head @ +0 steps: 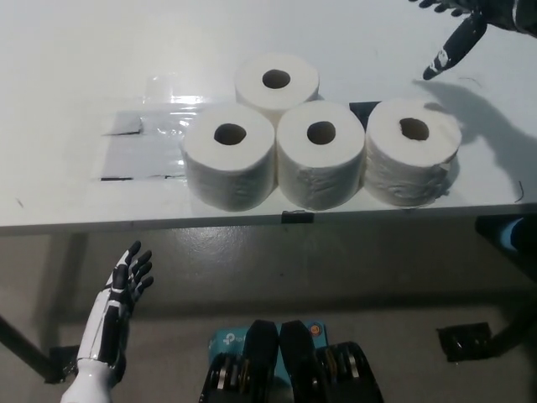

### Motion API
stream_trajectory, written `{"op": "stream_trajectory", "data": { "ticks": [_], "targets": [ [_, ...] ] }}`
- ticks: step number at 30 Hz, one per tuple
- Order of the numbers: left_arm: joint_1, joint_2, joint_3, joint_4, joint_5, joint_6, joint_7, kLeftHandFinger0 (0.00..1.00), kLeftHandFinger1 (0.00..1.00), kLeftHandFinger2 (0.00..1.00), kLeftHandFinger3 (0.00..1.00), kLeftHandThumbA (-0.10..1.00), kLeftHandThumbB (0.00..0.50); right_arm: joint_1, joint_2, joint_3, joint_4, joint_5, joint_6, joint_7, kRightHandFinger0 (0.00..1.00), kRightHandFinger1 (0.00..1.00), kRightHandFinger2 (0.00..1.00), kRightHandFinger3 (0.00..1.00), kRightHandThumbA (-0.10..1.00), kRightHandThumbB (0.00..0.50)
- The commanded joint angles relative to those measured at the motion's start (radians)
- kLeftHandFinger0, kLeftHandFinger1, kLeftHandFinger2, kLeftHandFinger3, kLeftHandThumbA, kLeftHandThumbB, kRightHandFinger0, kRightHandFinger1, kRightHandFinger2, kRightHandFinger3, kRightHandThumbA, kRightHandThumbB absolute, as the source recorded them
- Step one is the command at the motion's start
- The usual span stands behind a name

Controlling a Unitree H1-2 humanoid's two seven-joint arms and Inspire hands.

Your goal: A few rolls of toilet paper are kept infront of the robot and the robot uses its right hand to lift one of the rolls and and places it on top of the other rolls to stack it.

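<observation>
Several white toilet paper rolls stand upright on the white table. One roll is at the back, with a left roll, a middle roll and a right roll in a row before it. My black right hand hovers at the top right, above and behind the right roll, its fingers apart and holding nothing. My white left hand rests open below the table edge at the lower left.
A clear plastic sheet with dark tape marks lies on the table left of the rolls. The table's front edge runs across the middle. Dark objects sit on the floor at the lower right.
</observation>
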Motion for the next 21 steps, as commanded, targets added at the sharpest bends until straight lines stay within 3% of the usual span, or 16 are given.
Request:
{"op": "stream_trajectory", "data": {
  "ticks": [1,7,12,15,19,21],
  "targets": [
    [-0.001,0.008,0.003,-0.046,-0.015,-0.021,-0.016,1.00,1.00,1.00,1.00,1.00,0.112,-0.127,-0.040,0.010,0.016,-0.027,0.006,0.183,1.00,1.00,1.00,1.00,0.90,0.430],
    [-0.009,0.010,0.003,-0.048,-0.013,-0.019,-0.014,1.00,1.00,1.00,1.00,1.00,0.120,-0.137,-0.029,0.013,0.041,-0.055,-0.026,0.203,1.00,1.00,1.00,1.00,0.91,0.429],
    [-0.014,0.012,0.002,-0.048,-0.014,-0.017,-0.014,1.00,1.00,1.00,1.00,1.00,0.090,-0.136,-0.019,0.030,0.045,-0.090,-0.053,0.204,1.00,1.00,1.00,1.00,0.95,0.429],
    [-0.010,0.012,0.004,-0.050,-0.020,-0.012,-0.015,1.00,1.00,1.00,1.00,1.00,0.106,-0.128,-0.006,0.050,0.039,-0.123,-0.043,0.193,1.00,1.00,1.00,1.00,0.97,0.471],
    [-0.013,0.011,0.007,-0.047,-0.028,-0.011,-0.015,1.00,1.00,1.00,1.00,1.00,0.107,-0.121,0.011,0.071,0.049,-0.155,-0.056,0.187,1.00,1.00,1.00,1.00,0.97,0.431],
    [-0.010,0.011,0.005,-0.048,-0.023,-0.015,-0.013,1.00,1.00,1.00,1.00,1.00,0.103,-0.118,0.027,0.083,0.079,-0.170,-0.081,0.179,1.00,1.00,1.00,1.00,0.99,0.449]
  ]
}}
